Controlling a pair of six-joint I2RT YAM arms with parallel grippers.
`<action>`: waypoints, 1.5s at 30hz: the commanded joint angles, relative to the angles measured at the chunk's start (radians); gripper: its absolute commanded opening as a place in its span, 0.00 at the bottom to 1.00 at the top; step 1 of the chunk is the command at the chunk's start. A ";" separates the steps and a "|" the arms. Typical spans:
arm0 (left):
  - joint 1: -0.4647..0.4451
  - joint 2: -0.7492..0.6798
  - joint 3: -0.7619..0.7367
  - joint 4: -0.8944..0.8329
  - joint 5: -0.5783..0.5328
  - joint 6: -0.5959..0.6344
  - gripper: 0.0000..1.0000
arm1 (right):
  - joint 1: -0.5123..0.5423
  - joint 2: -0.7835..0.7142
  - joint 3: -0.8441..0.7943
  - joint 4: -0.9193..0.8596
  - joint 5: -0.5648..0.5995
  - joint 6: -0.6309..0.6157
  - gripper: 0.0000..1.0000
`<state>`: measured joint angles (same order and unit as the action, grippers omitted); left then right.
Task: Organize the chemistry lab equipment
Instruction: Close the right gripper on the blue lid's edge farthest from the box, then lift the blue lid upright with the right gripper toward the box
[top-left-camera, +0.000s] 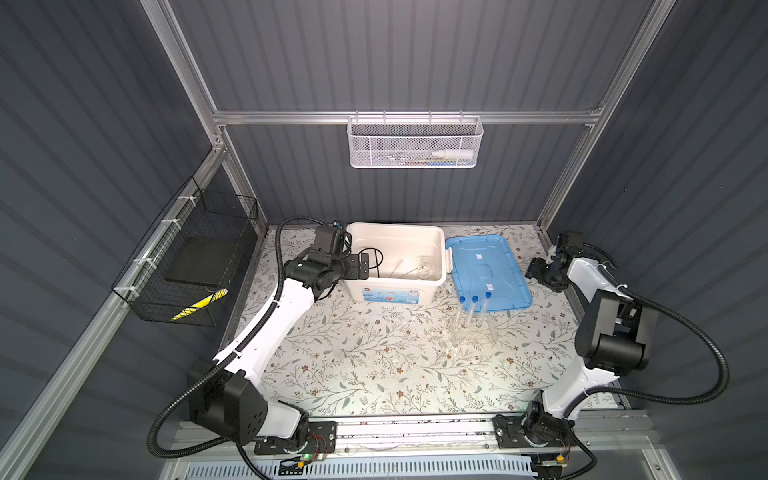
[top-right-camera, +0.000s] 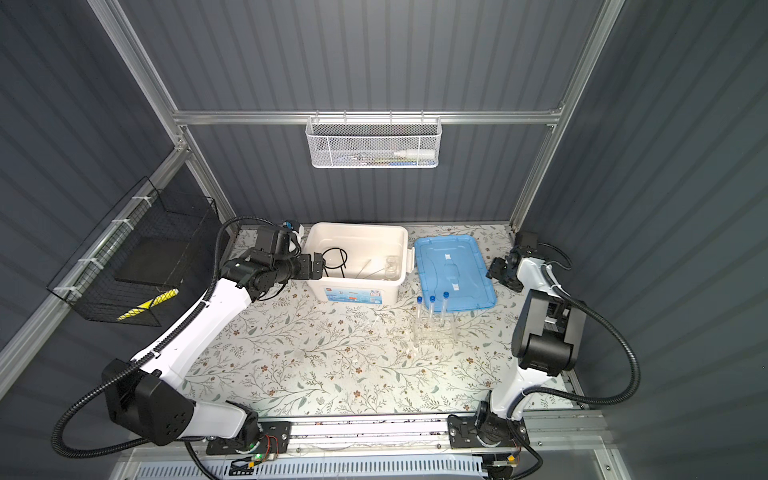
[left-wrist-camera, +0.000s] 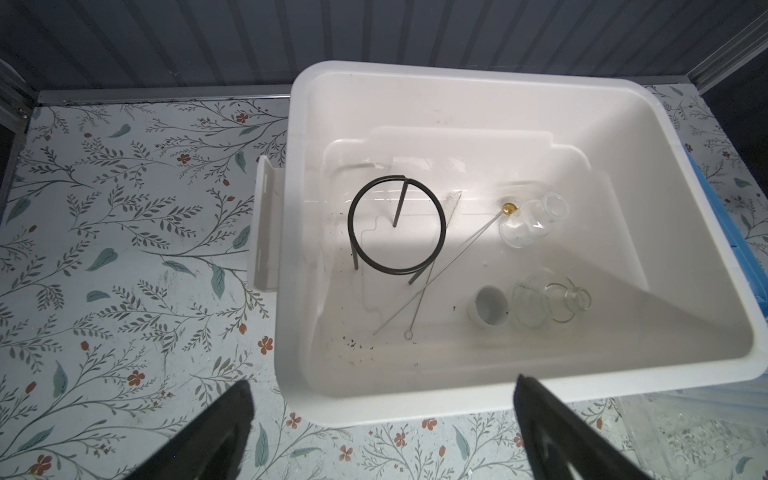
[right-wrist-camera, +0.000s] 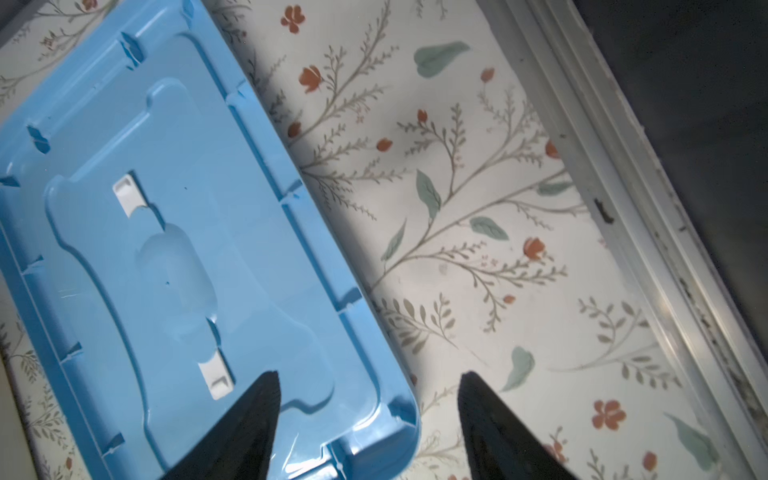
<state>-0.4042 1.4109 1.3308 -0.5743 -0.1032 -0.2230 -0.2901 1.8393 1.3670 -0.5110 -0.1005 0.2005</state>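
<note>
The left claw (top-left-camera: 365, 266) stands wide apart and empty, level with the left rim of the box (top-left-camera: 395, 286), one finger over the rim and one over the bench (top-left-camera: 353, 365). Inside the box, nearest that claw, the tripod (left-wrist-camera: 444, 232) stands upright on its legs. A thin brush (left-wrist-camera: 419, 307) and a long rod with a brass tip lie crossed beside it. Past them the flask (left-wrist-camera: 532, 220) stands upright. The white dish (left-wrist-camera: 490, 307) and a clear beaker (left-wrist-camera: 530, 303) lie together by the near wall, with more glass just beside them that is too faint to name.

The right claw (right-wrist-camera: 369, 378) is apart too, gripping nothing. One finger hangs over the corner of the blue lid (right-wrist-camera: 174, 249), the other over bare bench. The lid lies flat, underside up, just right of the box.

In front of the lid the rack (top-left-camera: 473, 332) stands on the bench, well apart from both claws, with three blue-capped tubes (top-left-camera: 475, 309) upright in it.
</note>
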 joint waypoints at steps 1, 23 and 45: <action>0.008 -0.025 0.004 0.005 0.019 -0.016 1.00 | -0.003 0.098 0.077 -0.039 -0.047 -0.066 0.70; 0.007 0.003 0.021 0.004 0.014 -0.011 1.00 | 0.070 0.392 0.379 -0.250 0.073 -0.234 0.34; 0.007 -0.014 0.015 0.019 0.032 -0.012 1.00 | 0.056 0.169 0.223 -0.130 0.038 -0.230 0.00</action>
<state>-0.4042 1.4094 1.3315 -0.5732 -0.0956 -0.2230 -0.2279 2.0773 1.6146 -0.6830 -0.0422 -0.0269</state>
